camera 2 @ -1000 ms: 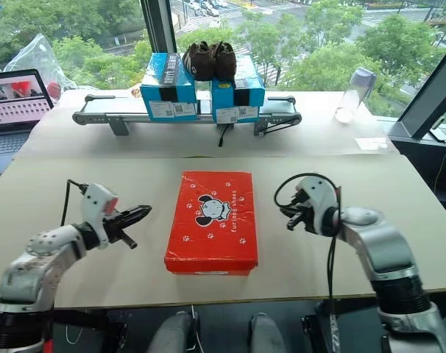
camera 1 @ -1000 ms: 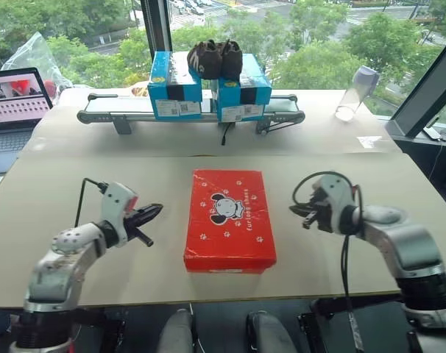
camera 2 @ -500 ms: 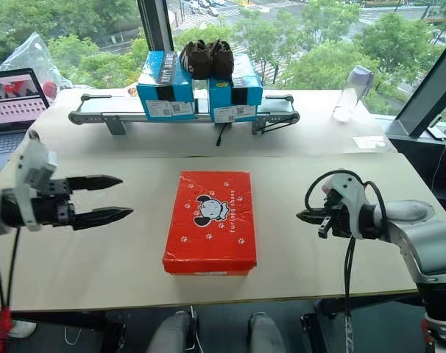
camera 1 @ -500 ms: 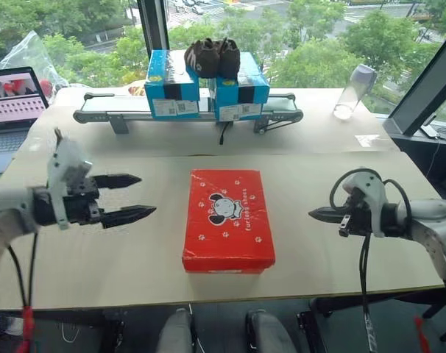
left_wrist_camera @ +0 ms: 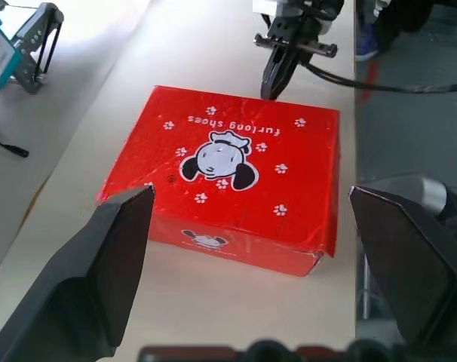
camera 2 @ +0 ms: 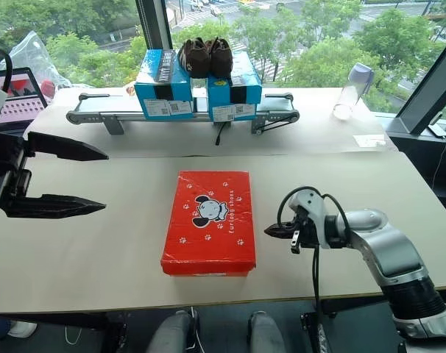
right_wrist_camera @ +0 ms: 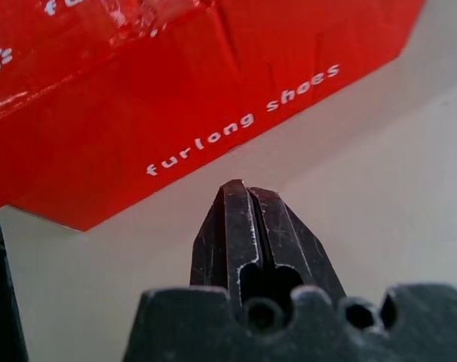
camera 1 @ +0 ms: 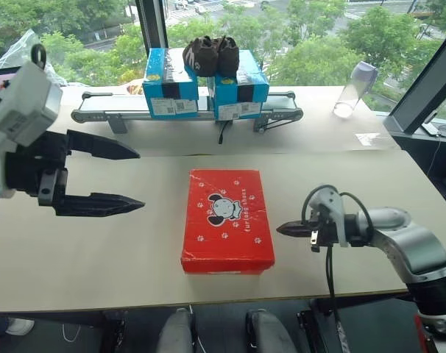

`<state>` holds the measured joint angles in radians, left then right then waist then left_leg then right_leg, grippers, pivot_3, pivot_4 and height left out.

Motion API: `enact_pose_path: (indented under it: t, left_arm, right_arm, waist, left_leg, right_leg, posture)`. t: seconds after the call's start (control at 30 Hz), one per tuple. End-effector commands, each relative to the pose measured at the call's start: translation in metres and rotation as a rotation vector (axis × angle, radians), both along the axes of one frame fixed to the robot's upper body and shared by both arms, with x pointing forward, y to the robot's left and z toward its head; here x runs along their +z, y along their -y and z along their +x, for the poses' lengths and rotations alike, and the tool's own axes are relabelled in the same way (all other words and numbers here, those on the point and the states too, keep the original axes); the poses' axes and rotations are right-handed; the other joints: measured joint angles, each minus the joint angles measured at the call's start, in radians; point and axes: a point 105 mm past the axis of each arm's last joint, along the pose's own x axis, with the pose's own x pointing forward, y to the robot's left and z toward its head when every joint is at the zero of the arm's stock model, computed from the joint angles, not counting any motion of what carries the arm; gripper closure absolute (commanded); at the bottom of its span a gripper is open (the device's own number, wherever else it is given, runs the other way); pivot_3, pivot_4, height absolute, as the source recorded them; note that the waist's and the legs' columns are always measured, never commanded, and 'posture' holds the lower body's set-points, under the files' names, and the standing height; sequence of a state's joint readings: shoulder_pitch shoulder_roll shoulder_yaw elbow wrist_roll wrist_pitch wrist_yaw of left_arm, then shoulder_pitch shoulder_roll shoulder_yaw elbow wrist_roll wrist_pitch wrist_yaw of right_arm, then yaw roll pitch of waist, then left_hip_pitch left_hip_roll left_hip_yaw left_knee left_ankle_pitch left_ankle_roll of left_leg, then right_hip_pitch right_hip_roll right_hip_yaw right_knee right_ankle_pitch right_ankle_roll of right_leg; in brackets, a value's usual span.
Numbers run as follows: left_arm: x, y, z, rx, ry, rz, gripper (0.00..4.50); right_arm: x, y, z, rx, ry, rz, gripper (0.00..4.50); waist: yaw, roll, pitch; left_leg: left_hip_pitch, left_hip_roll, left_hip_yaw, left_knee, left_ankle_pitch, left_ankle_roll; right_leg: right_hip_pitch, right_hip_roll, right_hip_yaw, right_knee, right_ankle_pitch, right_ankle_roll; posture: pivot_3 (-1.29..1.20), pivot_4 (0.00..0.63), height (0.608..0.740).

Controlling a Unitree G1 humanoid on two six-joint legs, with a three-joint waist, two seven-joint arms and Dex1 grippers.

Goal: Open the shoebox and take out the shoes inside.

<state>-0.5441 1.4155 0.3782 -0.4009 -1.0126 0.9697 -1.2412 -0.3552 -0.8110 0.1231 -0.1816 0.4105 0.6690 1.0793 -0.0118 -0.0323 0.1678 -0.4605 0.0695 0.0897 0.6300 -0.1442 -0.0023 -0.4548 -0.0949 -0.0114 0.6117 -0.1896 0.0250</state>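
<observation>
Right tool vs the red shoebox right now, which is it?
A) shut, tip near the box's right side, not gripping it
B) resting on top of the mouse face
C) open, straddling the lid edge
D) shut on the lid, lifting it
A: the right tool has its fingers pressed together, tip pointing at the right side of the shoebox, whose lid lies closed; a strip of table shows between them.
</observation>
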Motion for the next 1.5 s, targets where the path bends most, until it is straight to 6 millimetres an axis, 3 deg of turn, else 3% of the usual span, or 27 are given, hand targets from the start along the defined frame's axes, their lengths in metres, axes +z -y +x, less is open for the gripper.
enact_pose_path:
  t: [0.03, 0.23, 0.47, 0.6, 0.7, 0.83, 0.97, 1.27, 1.37, 1.5]
  left_arm:
    - [0.008, 0.004, -0.01, -0.03, 0.011, 0.028, 0.11]
    - [0.002, -0.01, -0.003, 0.044, 0.036, 0.114, 0.11]
    - [0.007, -0.014, -0.008, 0.057, 0.057, 0.105, 0.11]
    - [0.032, -0.014, -0.019, 0.069, 0.113, 0.026, 0.11]
    - [0.05, -0.015, -0.029, 0.086, 0.151, -0.019, 0.11]
    - [0.074, -0.018, -0.048, 0.109, 0.175, -0.1, 0.11]
    - [0.084, -0.026, -0.061, 0.157, 0.191, -0.171, 0.11]
    - [0.071, -0.039, -0.066, 0.26, 0.169, -0.216, 0.11]
    - [0.065, -0.059, -0.057, 0.363, 0.23, -0.232, 0.11]
    - [0.057, -0.077, -0.058, 0.421, 0.246, -0.249, 0.11]
  right_arm:
    - [0.011, -0.018, -0.002, 0.098, 0.045, 0.036, 4.5]
    - [0.035, -0.047, -0.014, 0.211, 0.031, 0.141, 4.5]
    - [0.076, -0.051, -0.012, 0.254, 0.055, 0.225, 4.5]
    - [0.119, -0.062, -0.007, 0.311, 0.11, 0.326, 4.5]
    - [0.132, -0.071, -0.003, 0.349, 0.133, 0.34, 4.5]
    - [0.137, -0.085, 0.005, 0.413, 0.14, 0.348, 4.5]
    - [0.132, -0.104, 0.014, 0.464, 0.136, 0.336, 4.5]
    - [0.147, -0.196, 0.024, 0.537, 0.196, 0.476, 4.5]
    - [0.146, -0.219, 0.023, 0.544, 0.236, 0.496, 4.5]
    - [0.146, -0.23, 0.024, 0.526, 0.243, 0.522, 4.5]
  waist:
    - [0.0, 0.0, 0.0]
    - [0.0, -0.001, 0.001]
    - [0.0, -0.001, 0.001]
    - [0.0, -0.001, 0.002]
    - [-0.001, -0.002, 0.002]
    - [-0.001, -0.002, 0.002]
    - [-0.007, -0.002, 0.002]
    - [-0.018, -0.002, 0.002]
    - [-0.02, -0.002, 0.002]
    - [-0.022, -0.004, 0.001]
  left_leg:
    - [0.0, 0.0, 0.0, 0.0, 0.0, 0.0]
    - [0.0, 0.0, 0.0, 0.001, 0.0, 0.0]
    - [0.0, 0.001, 0.0, 0.002, 0.0, -0.001]
    - [0.0, 0.001, 0.0, 0.002, 0.0, -0.001]
    - [0.0, 0.001, 0.0, 0.002, 0.0, -0.001]
    - [0.0, 0.002, 0.0, 0.002, 0.0, 0.0]
    - [0.0, 0.002, 0.0, 0.002, 0.001, 0.0]
    - [0.003, 0.003, -0.001, 0.003, 0.003, -0.005]
    - [0.003, 0.003, -0.001, 0.003, 0.003, -0.005]
    - [0.002, 0.004, 0.0, 0.001, 0.005, -0.008]
  right_leg:
    - [0.0, 0.0, 0.0, 0.0, 0.0, 0.0]
    - [0.0, 0.0, 0.0, 0.002, 0.0, 0.0]
    - [0.0, 0.0, 0.0, 0.002, 0.0, 0.0]
    - [0.0, 0.0, 0.0, 0.002, 0.0, 0.0]
    - [0.0, 0.001, 0.0, 0.003, 0.0, 0.0]
    - [0.0, 0.002, 0.0, 0.003, 0.0, 0.0]
    - [-0.001, 0.002, 0.0, 0.004, 0.0, 0.0]
    - [-0.002, 0.003, 0.0, 0.015, -0.002, -0.003]
    - [-0.002, 0.003, -0.001, 0.016, -0.002, -0.004]
    - [-0.003, 0.003, -0.002, 0.016, -0.002, -0.005]
  posture:
    - [0.0, 0.15, 0.74]
    - [0.0, 0.15, 0.74]
    - [0.0, 0.15, 0.74]
    - [0.0, 0.15, 0.74]
    - [0.0, 0.15, 0.74]
    - [0.0, 0.15, 0.74]
    - [0.0, 0.15, 0.74]
    - [0.0, 0.15, 0.74]
    - [0.0, 0.15, 0.74]
    - [0.0, 0.15, 0.74]
